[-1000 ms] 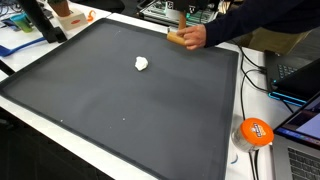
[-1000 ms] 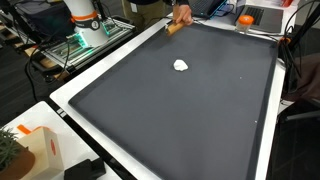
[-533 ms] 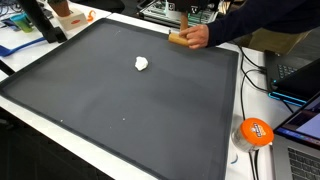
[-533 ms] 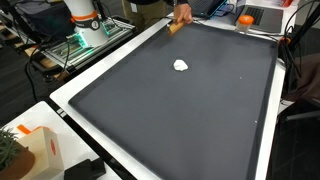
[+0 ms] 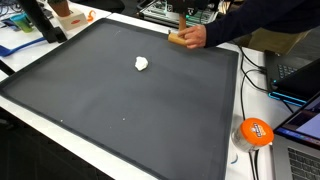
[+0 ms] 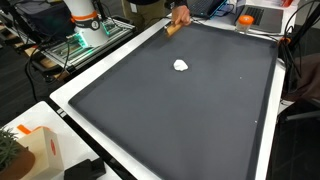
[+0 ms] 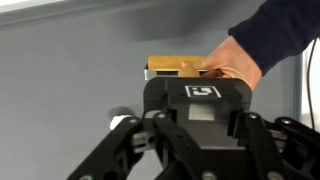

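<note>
A person's hand (image 5: 193, 37), in a dark blue sleeve, grips a tan, wood-coloured rectangular block (image 5: 177, 39) held up above the far edge of the big matte charcoal mat (image 5: 120, 110). In the wrist view the hand covers one end of the block, whose long, straight-edged side shows. The robot's gripper (image 7: 200, 150) is black and hard-shelled, with a small white square emblem on its housing and no legible words. The block appears just beyond that housing. The gripper's fingertips run out of the picture, so it cannot be told whether they are apart or together. A crumpled white wad (image 5: 142, 64) sits near the mat's middle, well apart from the block. Off the mat's near corner, a clear jar with a round orange lid (image 5: 255, 131) carries a white label too small to read. A smooth white tabletop (image 6: 95, 70) rims the mat.
</note>
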Action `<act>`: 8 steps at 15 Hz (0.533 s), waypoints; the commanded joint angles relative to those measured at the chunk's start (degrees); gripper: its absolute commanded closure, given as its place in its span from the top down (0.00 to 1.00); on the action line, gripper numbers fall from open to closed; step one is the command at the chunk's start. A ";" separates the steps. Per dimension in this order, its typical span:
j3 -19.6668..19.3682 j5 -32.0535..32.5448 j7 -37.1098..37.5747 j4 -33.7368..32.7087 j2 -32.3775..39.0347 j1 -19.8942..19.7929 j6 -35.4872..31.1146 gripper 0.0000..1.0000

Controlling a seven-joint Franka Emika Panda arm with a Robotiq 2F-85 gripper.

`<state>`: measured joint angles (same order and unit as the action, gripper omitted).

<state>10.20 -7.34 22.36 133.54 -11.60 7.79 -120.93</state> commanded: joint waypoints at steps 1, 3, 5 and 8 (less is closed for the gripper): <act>0.29 1.34 1.14 -0.76 0.54 -0.49 1.79 0.39; 0.31 1.39 1.20 -0.68 0.42 -0.50 1.59 0.22; 0.28 1.25 1.33 -0.03 -0.21 -0.50 0.97 0.22; 0.49 1.81 1.98 1.40 -1.72 -0.56 -0.30 0.22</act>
<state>10.20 -7.22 22.55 133.58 -11.39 7.60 -120.69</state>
